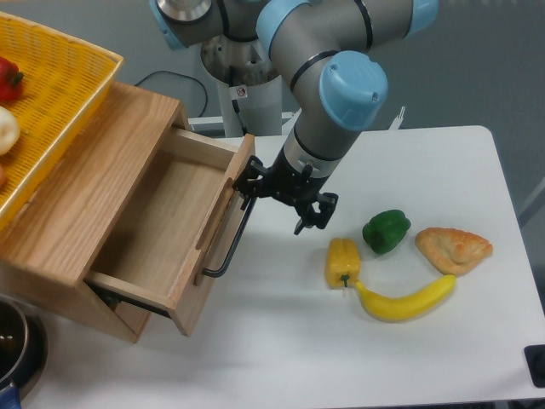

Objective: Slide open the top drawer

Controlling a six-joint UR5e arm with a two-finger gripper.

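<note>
The top drawer (pixel 157 226) is light oak and stands pulled out of the wooden cabinet (pixel 81 183), with its shallow plain interior showing. Its front panel (pixel 223 217) carries a long black bar handle (pixel 228 243). My gripper (pixel 281 200) hangs just right of the panel's far end, beside the upper end of the handle. Its fingers stand apart and hold nothing. One fingertip (pixel 247 181) is close to the handle's top mount, and I cannot tell whether it touches. The other fingertip (pixel 313 217) points down over the table.
A yellow mesh basket (pixel 51 94) with vegetables sits on top of the cabinet. A yellow pepper (pixel 342 260), green pepper (pixel 386 230), banana (pixel 404 300) and pastry (pixel 454 248) lie on the white table (pixel 281 349). A metal pot (pixel 13 345) is at the lower left.
</note>
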